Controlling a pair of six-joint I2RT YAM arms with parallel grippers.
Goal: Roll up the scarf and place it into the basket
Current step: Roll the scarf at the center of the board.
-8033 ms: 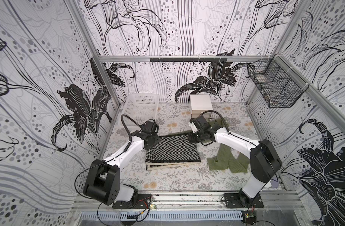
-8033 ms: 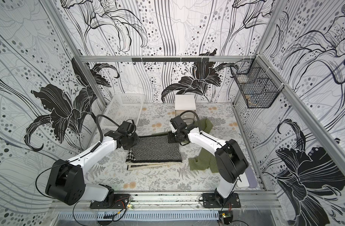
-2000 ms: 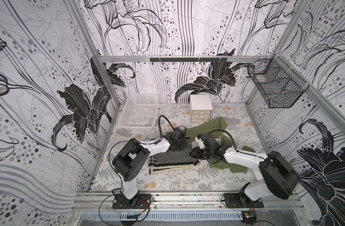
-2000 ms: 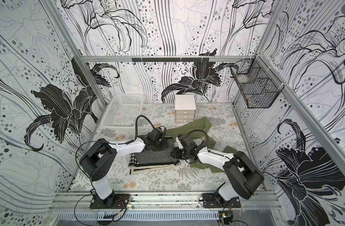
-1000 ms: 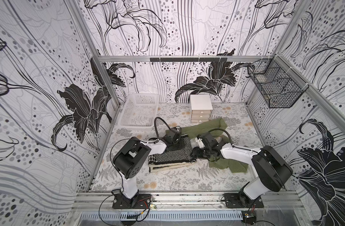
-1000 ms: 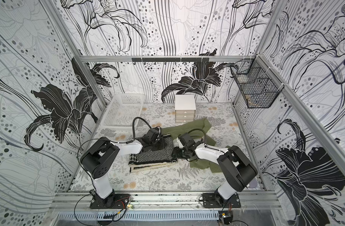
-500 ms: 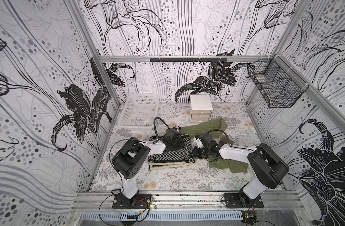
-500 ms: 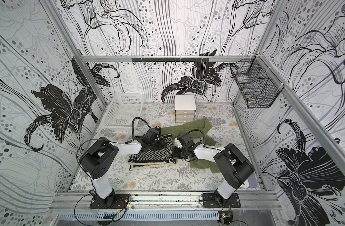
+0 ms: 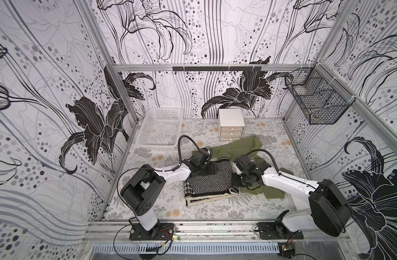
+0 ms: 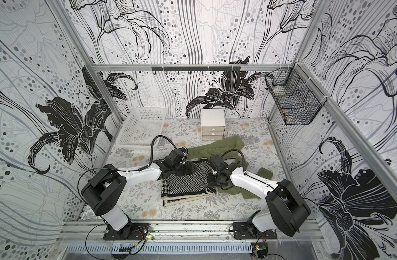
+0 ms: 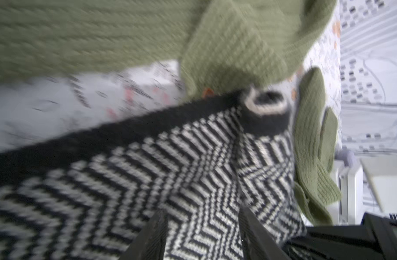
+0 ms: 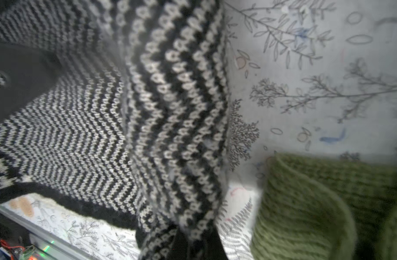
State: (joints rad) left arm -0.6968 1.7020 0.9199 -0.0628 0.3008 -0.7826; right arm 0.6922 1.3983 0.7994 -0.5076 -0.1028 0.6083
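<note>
The right gripper (image 12: 193,245) is pinching shut on the right edge of the scarf (image 12: 80,123), and a ridge of the black-and-white knit is running straight up into it. In both top views it is sitting low at that edge (image 9: 235,180) (image 10: 212,180), its white arm reaching in from the near right.

The left gripper (image 11: 202,234) is standing open, its two dark fingers (image 11: 152,236) apart with the zigzag pattern showing flat between them. It is hanging over the far left part of the scarf (image 9: 209,167) (image 10: 181,167). I cannot tell whether the tips are touching the knit.

The scarf (image 9: 208,184) (image 10: 184,182) is lying folded in the middle of the counter (image 9: 215,213) (image 10: 193,209), between the two arms, with a cream edge showing along its near side. From the left wrist, one far corner of it (image 11: 148,180) is curling into a small black-and-cream roll.

A green cloth (image 9: 235,148) (image 10: 217,145) is sprawling just behind and to the right of the scarf, passing under the right arm. It is showing close by in both wrist views (image 11: 238,45) (image 12: 305,202).

The basket (image 9: 143,126) (image 10: 124,126) is sitting in the far left corner of the counter, well apart from the scarf. The drawers (image 9: 231,117) (image 10: 212,117) are standing against the back wall to its right. A wire basket (image 9: 316,101) (image 10: 292,101) is hanging on the right wall, above the counter.
</note>
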